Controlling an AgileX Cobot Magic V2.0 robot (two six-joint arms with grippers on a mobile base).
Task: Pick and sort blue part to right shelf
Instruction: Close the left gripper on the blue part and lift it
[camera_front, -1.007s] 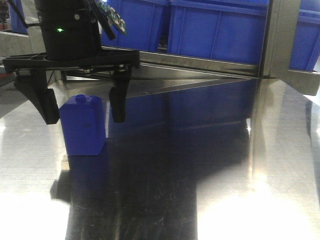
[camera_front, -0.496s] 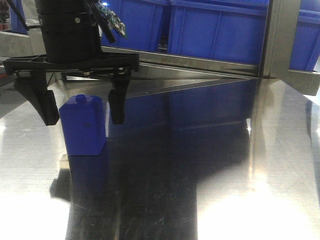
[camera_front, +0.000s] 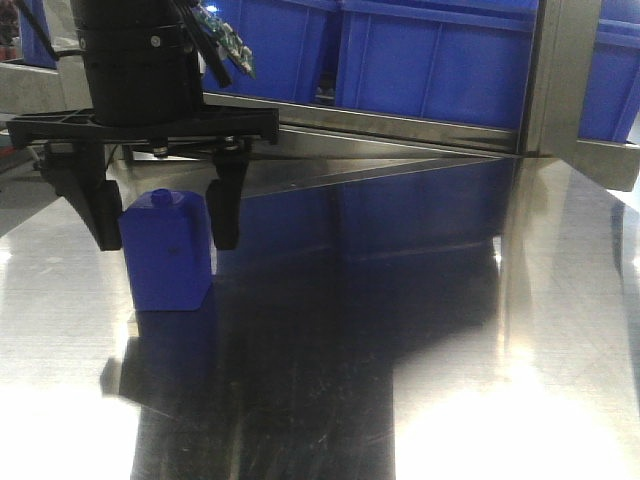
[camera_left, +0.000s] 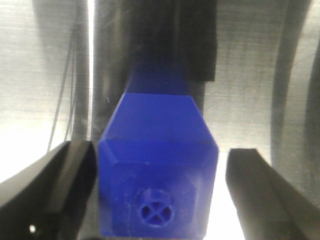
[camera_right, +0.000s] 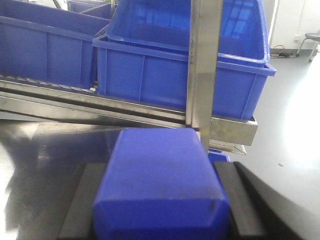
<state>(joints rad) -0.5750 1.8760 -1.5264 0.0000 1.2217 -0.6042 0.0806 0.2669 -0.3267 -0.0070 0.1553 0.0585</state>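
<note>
Right hand's (camera_right: 160, 170) blue part (camera_right: 159, 185) (wrist view only); left hand (camera_front: 163, 240) astride knobbed block (camera_front: 167, 258).

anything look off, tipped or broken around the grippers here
Nothing stands out. The squat blue block stands upright and undamaged on the steel table, between the fingers of the open left gripper. The right gripper holds the blue part squarely, facing the shelf bins.
</note>
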